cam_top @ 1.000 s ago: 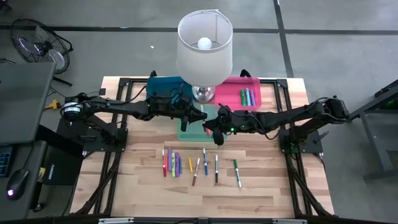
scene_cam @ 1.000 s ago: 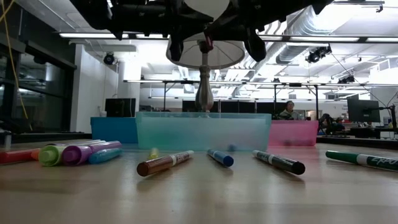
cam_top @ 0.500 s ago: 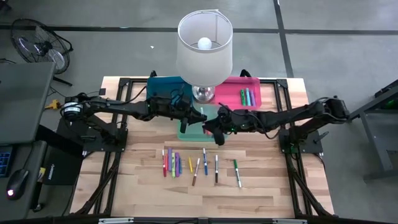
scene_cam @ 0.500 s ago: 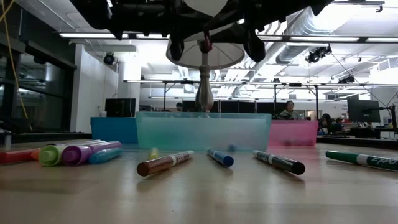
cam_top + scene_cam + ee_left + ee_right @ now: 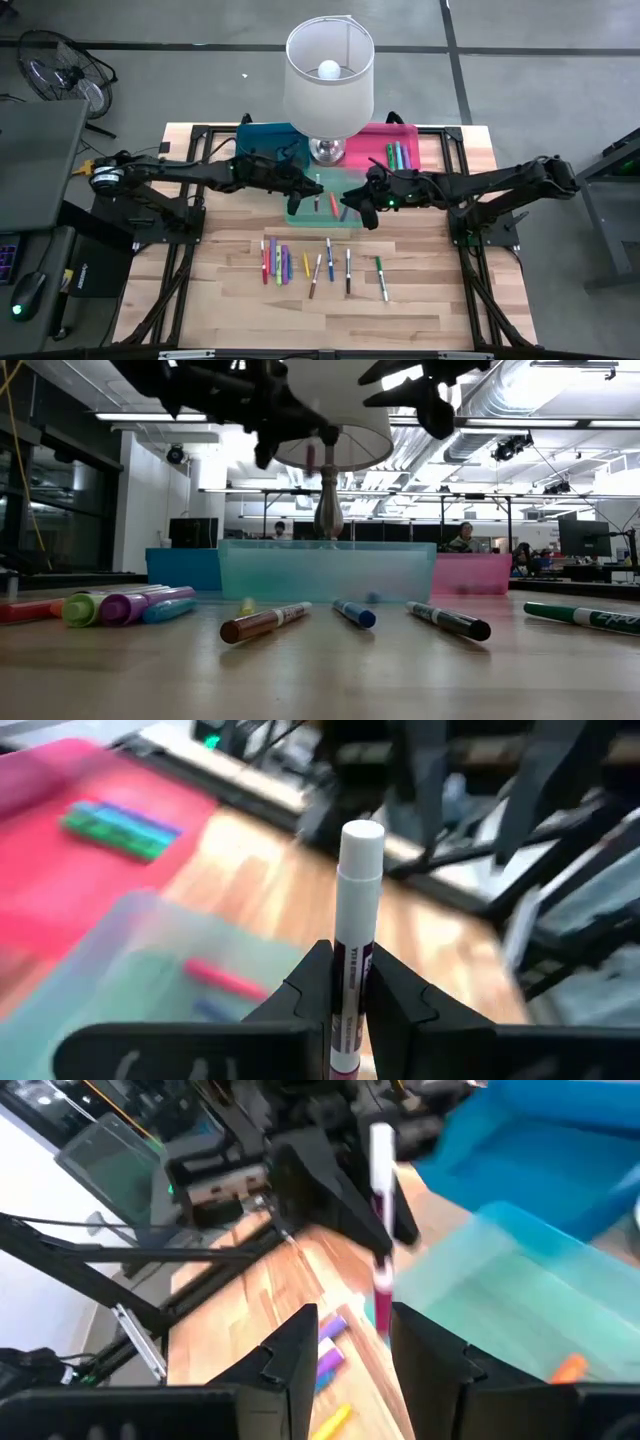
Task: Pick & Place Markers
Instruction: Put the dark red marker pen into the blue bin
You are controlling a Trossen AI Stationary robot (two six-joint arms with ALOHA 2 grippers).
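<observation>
My left gripper (image 5: pixel 316 186) (image 5: pixel 348 965) is over the green bin's (image 5: pixel 303 214) far part, shut on a white marker with a magenta cap (image 5: pixel 358 870) (image 5: pixel 380 1200). My right gripper (image 5: pixel 358 208) (image 5: pixel 350 1325) hangs open over the bin's right side, nothing between its fingers. A red marker (image 5: pixel 333 204) (image 5: pixel 222 978) and a blue one (image 5: pixel 344 212) lie on the bin's floor. Several more markers (image 5: pixel 310 265) (image 5: pixel 265 622) lie in a row on the table, nearer the front edge. My left gripper pinches the marker's white barrel (image 5: pixel 352 935) between its two fingers, below the white end. The fingers come from the table's left, slanting a little down, and lie across the marker. It stands about upright, cap down, its lower end (image 5: pixel 383 1295) hanging clear above the green bin.
A lamp (image 5: pixel 328 75) stands just behind the green bin. At the back are a teal bin (image 5: pixel 262 135), left, and a pink bin (image 5: pixel 375 140), right, the latter holding green and blue markers (image 5: pixel 397 157). Bare wood lies in front of the marker row.
My right gripper has drawn back toward the table's right edge and risen, uncovering the red and blue markers in the green bin. My left gripper has tipped a little downward with its marker, staying over the bin.
</observation>
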